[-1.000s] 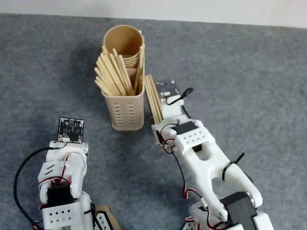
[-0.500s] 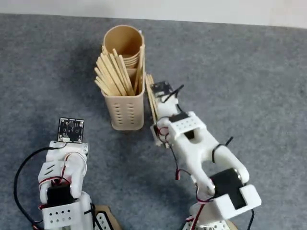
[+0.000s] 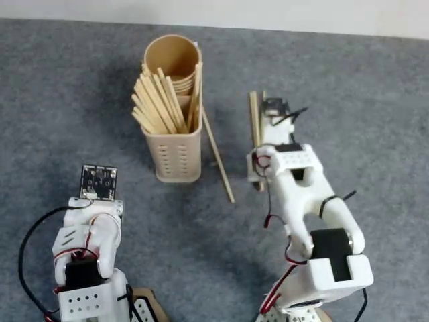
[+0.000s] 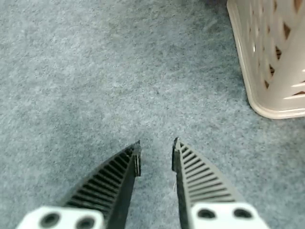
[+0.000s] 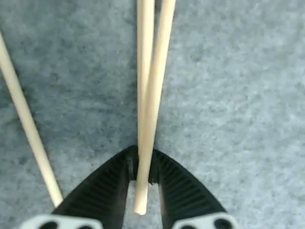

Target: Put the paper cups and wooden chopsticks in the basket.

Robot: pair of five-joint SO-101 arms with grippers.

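While clamped only near their tail end, could pivot or slide out of the right pincer [image 5: 143, 156]: three held chopsticks [image 5: 148, 71], pressed together between closed fingers, with most of their length sticking out ahead and slightly splayed. Placed near the middle of the desk [image 3: 348, 87], on the right-edge side of the basket [image 3: 175, 159] and apart from it.

Likely trouble on the way in: snagging the long tips on the basket rim, or on the packed bundle [image 3: 159, 104] standing inside beside the stacked paper cups [image 3: 173, 57] at the end nearer the desk's far edge. Little free mouth remaining, by the look of it, so a shallow entry could leave the three propped across the rim or tip the narrow basket over.

Also worth watching: one loose chopstick [image 3: 218, 155] lying flat on the desk between basket and right arm [image 3: 305, 194], close enough to be swept or rolled by a low pass.

Rests partly open and empty, the left pincer [image 4: 156, 145], low over bare desk toward the front-left corner, with a basket wall off to one side.

Room to move: wide bare desk toward the right edge and the far edge; tight only in the gap between basket and right arm. Safer, probably, to lift high and come down steeply.
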